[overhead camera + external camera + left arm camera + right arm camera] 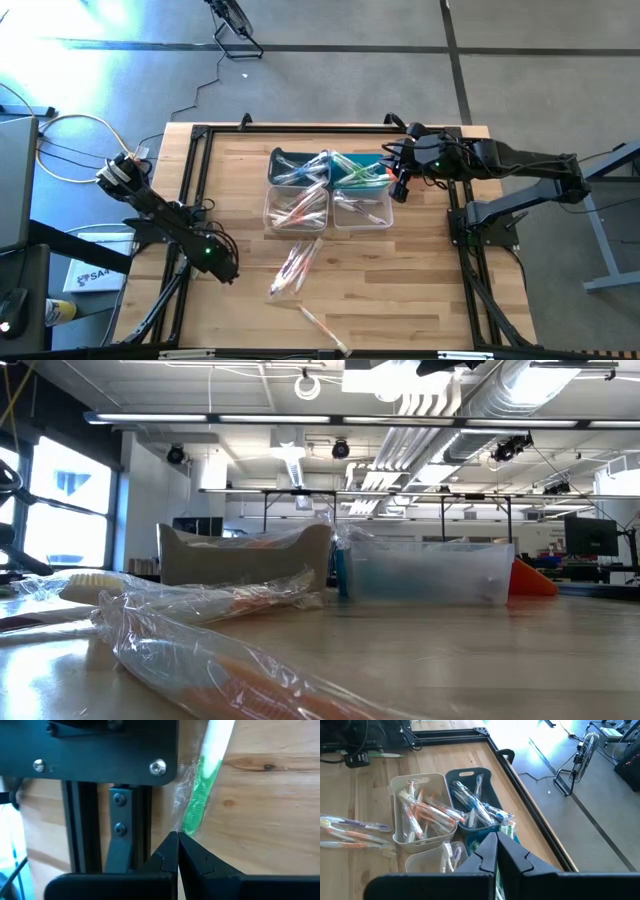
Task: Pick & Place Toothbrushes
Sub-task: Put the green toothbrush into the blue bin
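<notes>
My left gripper [228, 272] [177, 837] is low at the table's left side, next to the black frame rail [117, 820], shut on a green-and-white toothbrush [202, 785] in a clear wrapper. My right gripper [400, 185] [496, 840] hangs shut and empty above the bins at the far right. Wrapped toothbrushes fill a clear bin [417, 810] and a dark bin [470, 795]. Loose ones lie on the wood [295, 265], and one lies near the front edge [325, 328]. My left gripper pinches the toothbrush's green end [189, 826] between its two fingertips, which point steeply down. The toothbrush runs away from the fingers over the wood, its white end farthest off. Whether that end rests on the table I cannot tell.
Four bins stand together at the table's far middle [330, 190], with a teal one [360, 172] under my right gripper. A black frame [200, 135] rims the table. In the low view wrapped toothbrushes [220, 660] lie close in front, with bins [430, 570] behind.
</notes>
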